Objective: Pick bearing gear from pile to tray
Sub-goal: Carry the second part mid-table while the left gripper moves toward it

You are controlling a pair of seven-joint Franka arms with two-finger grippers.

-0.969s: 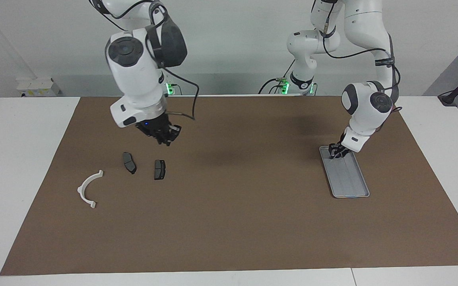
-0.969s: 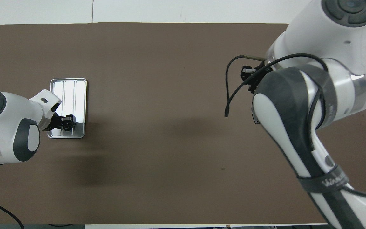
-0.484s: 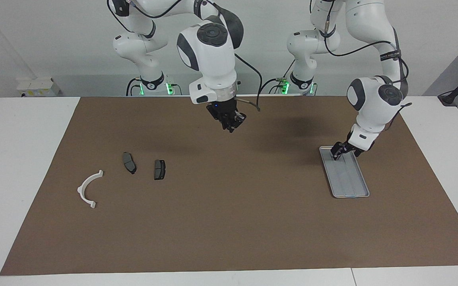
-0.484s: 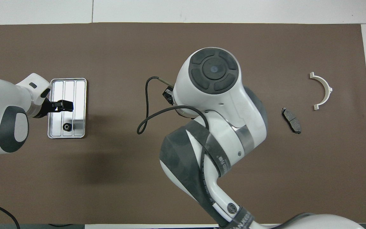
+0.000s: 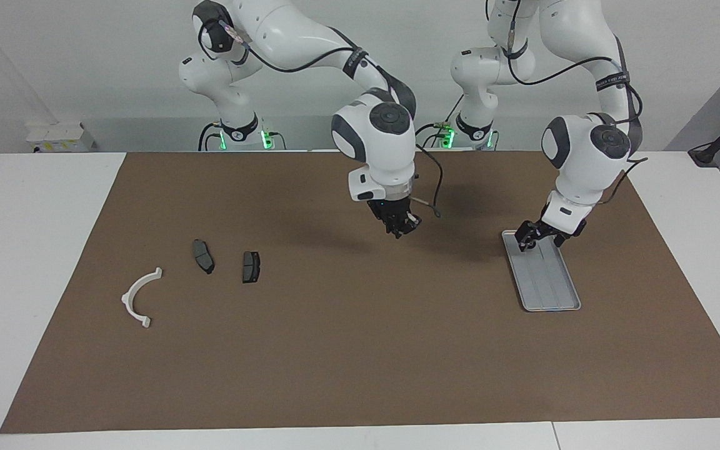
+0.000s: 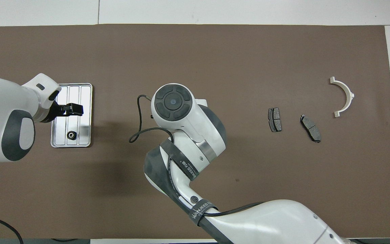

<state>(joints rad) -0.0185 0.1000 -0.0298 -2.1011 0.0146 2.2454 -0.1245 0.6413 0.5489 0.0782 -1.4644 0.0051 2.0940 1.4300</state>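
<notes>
While one black bearing gear is already lying in the tray, the scene is showing two robot arms working over a brown mat on a white surface. From the facing camera, the left pincer (image 5: 527,240) is hovering over the tray (image 5: 561,300) at the end closer to the robots, its fingers spread apart and holding nothing. The right pincer (image 5: 402,226) is hanging over bare mat mid-surface, fingertips slightly apart; whether it is carrying a small gear cannot be told. Two dark brake pads (image 5: 204,256) and a white half-ring bracket (image 5: 138,299) are lying toward the right arm's end. From the overhead camera, the bearing gear (image 6: 70,135) is sitting in the tray (image 6: 54,144) near its edge closest to the robots, while the left pincer (image 6: 74,109) is open above the tray's middle. The right arm's wrist is hiding its own pincer here. Doing this step well probably means lifting the open pincer straight up, avoiding nudging the gear or the low rim, before swinging away.
</notes>
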